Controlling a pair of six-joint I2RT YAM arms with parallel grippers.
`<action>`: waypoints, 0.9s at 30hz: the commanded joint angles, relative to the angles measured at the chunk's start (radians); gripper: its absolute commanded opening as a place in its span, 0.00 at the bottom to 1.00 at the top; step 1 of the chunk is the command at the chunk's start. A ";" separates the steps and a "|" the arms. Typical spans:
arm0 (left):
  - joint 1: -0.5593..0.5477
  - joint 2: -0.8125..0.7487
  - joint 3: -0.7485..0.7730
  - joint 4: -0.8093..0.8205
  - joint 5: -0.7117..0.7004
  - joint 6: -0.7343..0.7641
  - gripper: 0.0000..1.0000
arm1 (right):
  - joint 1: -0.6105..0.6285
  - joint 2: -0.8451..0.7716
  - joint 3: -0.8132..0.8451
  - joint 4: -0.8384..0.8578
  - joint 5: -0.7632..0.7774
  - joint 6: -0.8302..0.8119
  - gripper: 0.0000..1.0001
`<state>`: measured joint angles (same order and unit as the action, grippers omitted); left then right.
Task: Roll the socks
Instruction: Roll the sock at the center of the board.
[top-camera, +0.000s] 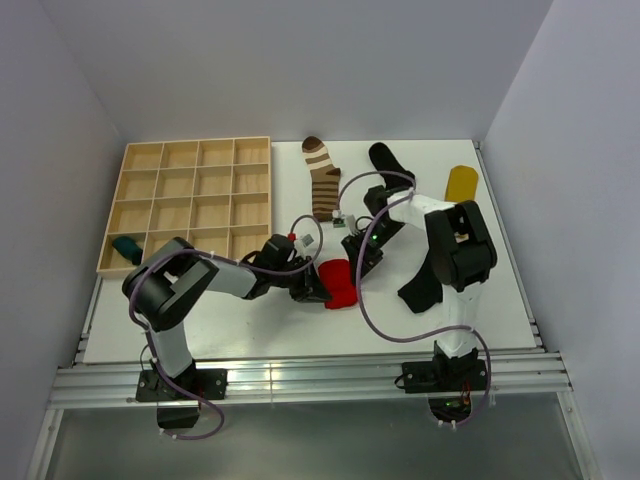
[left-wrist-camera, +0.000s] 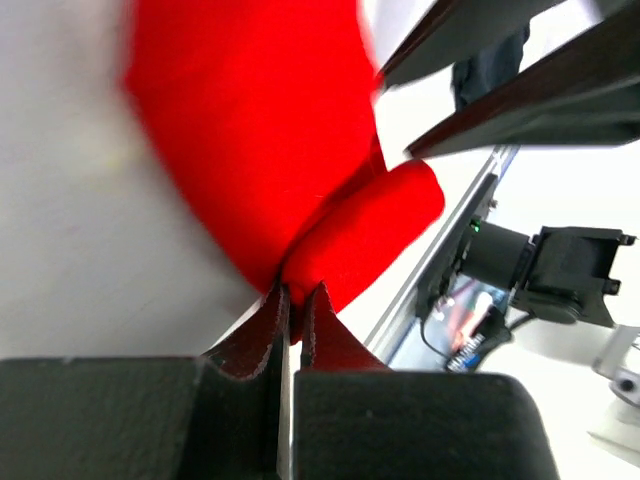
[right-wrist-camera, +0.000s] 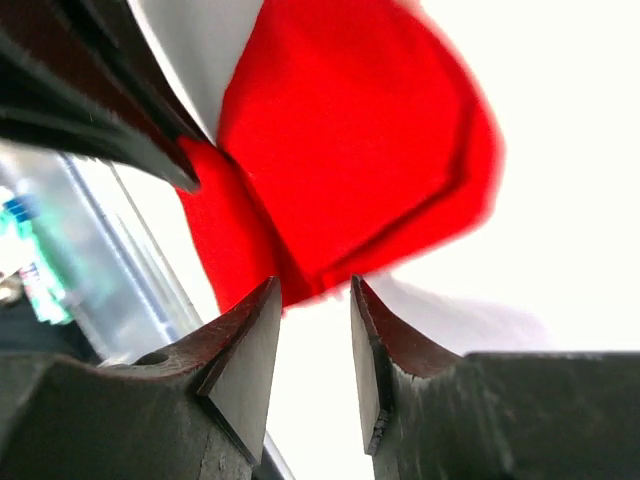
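A red sock (top-camera: 338, 283) lies partly folded on the white table in front of both arms. My left gripper (top-camera: 318, 286) is shut on its edge; in the left wrist view the fingertips (left-wrist-camera: 295, 300) pinch a fold of the red sock (left-wrist-camera: 260, 130). My right gripper (top-camera: 364, 263) is open and empty at the sock's far right side; in the right wrist view (right-wrist-camera: 315, 300) the red sock (right-wrist-camera: 350, 140) lies just beyond its tips. A brown-cream striped sock (top-camera: 322, 176), a black sock (top-camera: 390, 160), a yellow sock (top-camera: 461, 183) and another black sock (top-camera: 422, 285) lie flat.
A wooden compartment tray (top-camera: 190, 200) stands at the back left, with a rolled teal sock (top-camera: 127, 249) in its near left cell. The table's front rail (top-camera: 300, 380) runs along the near edge. Grey walls close in left, right and back.
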<state>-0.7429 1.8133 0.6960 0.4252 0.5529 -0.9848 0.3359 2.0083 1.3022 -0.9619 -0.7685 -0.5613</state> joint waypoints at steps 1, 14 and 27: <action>0.036 0.046 0.008 -0.206 0.076 0.044 0.00 | -0.040 -0.095 -0.037 0.112 0.003 -0.046 0.42; 0.094 0.098 0.154 -0.486 0.100 0.123 0.00 | -0.020 -0.574 -0.371 0.402 0.014 -0.183 0.54; 0.093 0.129 0.220 -0.551 0.101 0.132 0.00 | 0.346 -0.746 -0.616 0.617 0.316 -0.204 0.61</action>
<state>-0.6514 1.8988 0.9142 -0.0338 0.7296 -0.9031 0.6228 1.3014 0.7113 -0.4511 -0.5621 -0.7513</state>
